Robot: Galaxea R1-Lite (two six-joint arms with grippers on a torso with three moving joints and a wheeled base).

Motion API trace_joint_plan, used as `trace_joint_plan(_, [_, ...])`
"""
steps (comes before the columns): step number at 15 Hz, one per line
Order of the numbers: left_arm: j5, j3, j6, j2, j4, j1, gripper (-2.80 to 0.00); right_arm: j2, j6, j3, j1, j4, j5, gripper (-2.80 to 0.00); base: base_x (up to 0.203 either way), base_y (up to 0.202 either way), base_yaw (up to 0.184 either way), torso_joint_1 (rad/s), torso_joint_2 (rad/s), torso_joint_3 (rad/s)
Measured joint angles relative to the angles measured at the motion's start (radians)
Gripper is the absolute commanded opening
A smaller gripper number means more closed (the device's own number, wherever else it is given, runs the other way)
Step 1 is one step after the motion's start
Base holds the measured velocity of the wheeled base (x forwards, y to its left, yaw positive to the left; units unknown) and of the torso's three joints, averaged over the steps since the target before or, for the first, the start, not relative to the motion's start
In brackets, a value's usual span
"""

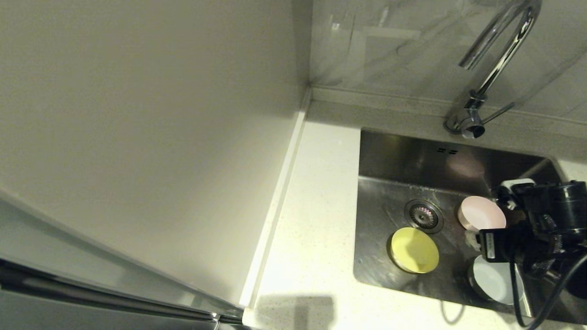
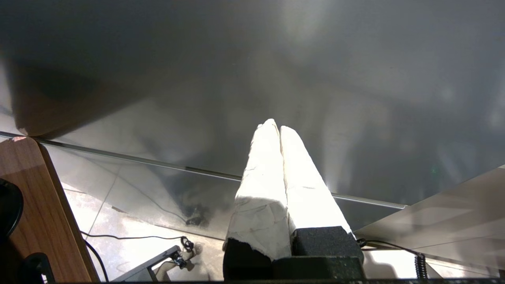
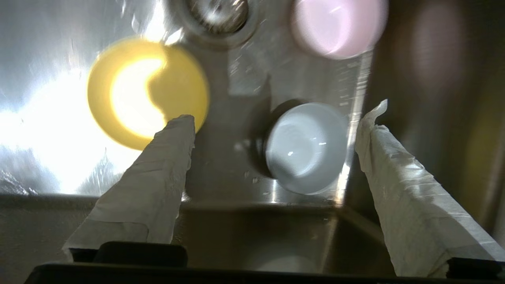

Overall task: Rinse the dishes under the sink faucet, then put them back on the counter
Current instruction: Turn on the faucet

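Three bowls sit on the floor of the steel sink point(image 1: 390, 156): the yellow bowl point(image 1: 414, 250) point(image 3: 148, 92) in front of the drain point(image 1: 423, 215), the pink bowl point(image 1: 482, 213) point(image 3: 339, 25) to the drain's right, and the grey bowl point(image 1: 491, 279) point(image 3: 307, 148) at the front right. My right gripper point(image 3: 276, 114) hangs open above the sink's right side, its white-wrapped fingers point(image 3: 165, 165) wide apart with the grey bowl lying below and between them, untouched. The chrome faucet point(image 1: 497, 55) stands behind the sink; no water is visible. My left gripper point(image 2: 276, 126) is shut and empty, away from the sink.
The white speckled counter point(image 1: 316, 215) lies left of the sink, bounded by a raised rim point(image 1: 279, 192) and a plain white upright panel point(image 1: 137, 137). The right arm's black body point(image 1: 545, 224) and cable point(image 1: 550, 298) cover the sink's right edge.
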Motion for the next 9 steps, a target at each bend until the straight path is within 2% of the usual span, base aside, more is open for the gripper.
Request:
trace_joint_plan(2, [0.0,0.0,0.0,0.0,0.0,0.0,-2.8,-0.106,0.002,-0.07,-0.013,0.093,-0.005,0.0,0.0,0.0,0.0,0.0,0.0,0.0])
trace_joint_plan(3, [0.0,0.0,0.0,0.0,0.0,0.0,-2.8,-0.156,0.003,-0.128,-0.016,0.158,-0.01,-2.8,0.0,0.0,0.0,0.0,0.0,0.0])
trace_joint_plan(7, [0.0,0.0,0.0,0.0,0.0,0.0,-2.8,-0.28,0.004,-0.383,-0.018,0.458,-0.037,-2.8,0.0,0.0,0.0,0.0,0.0,0.0])
trace_joint_plan(9, [0.0,0.0,0.0,0.0,0.0,0.0,-2.8,-0.283,0.002,-0.483,-0.016,0.544,-0.04,-2.8,0.0,0.0,0.0,0.0,0.0,0.0])
